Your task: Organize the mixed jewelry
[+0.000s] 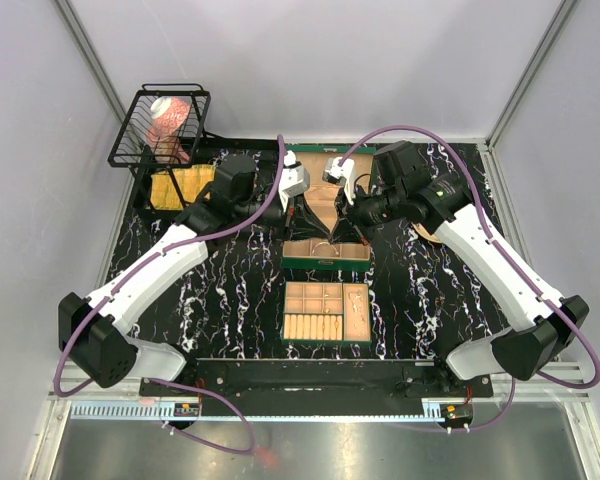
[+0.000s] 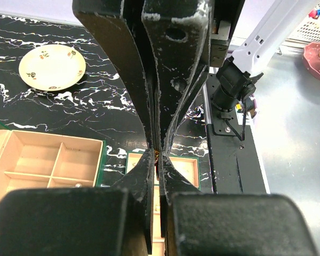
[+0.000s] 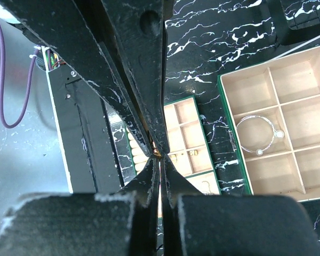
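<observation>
Mixed jewelry [image 3: 194, 153] lies partly as tiny bits in the tray [image 3: 177, 114], while the slim bangle [image 3: 259, 152] rests in one compartment of the green box [image 3: 304, 114]. My right gripper [image 3: 159, 156] is pinched tight on a small gold piece [image 3: 157, 152]. My left gripper [image 2: 158, 153] is closed too, but I cannot tell whether it holds anything.

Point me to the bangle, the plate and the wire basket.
bangle [image 3: 279, 134]: right wrist view, on one of its end beads.
plate [image 2: 52, 66]: left wrist view, on its bare centre.
wire basket [image 1: 130, 128]: top external view, on its left mesh wall.
</observation>
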You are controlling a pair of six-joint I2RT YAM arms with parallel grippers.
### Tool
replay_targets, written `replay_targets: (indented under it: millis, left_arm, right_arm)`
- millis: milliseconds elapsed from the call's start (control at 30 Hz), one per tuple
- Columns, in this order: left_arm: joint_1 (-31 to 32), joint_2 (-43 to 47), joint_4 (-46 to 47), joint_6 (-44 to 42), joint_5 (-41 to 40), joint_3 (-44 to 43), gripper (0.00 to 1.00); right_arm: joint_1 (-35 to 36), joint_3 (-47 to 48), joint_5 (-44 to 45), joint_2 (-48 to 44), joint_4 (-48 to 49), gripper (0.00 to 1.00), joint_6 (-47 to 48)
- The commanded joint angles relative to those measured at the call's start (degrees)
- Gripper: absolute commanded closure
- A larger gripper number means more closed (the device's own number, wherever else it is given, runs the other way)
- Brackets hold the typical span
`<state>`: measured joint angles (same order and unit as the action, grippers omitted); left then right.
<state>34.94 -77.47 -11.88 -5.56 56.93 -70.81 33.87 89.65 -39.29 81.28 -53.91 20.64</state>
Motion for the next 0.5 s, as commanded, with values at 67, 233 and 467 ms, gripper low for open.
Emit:
replay_targets:
  millis: [67,233,467]
  left_arm:
    - [0.4,1.9,3.4,-0.9,-2.0,0.1,1.0]
    - [-0.1,3.6,4.3,-1.1,-3.1,2.8,1.0]
    - [-2.1,5.1,1.9,-2.5,-3.1,4.9,1.0]
  right_arm:
    - [0.6,-0.2,1.3,-2.6,1.5,0.89,1.0]
    - [0.7,-0.1,3.3,-3.4,1.5,0.71,1.2]
    - [0.7,-1.0,7.0,-4.6,1.6,0.66,1.9]
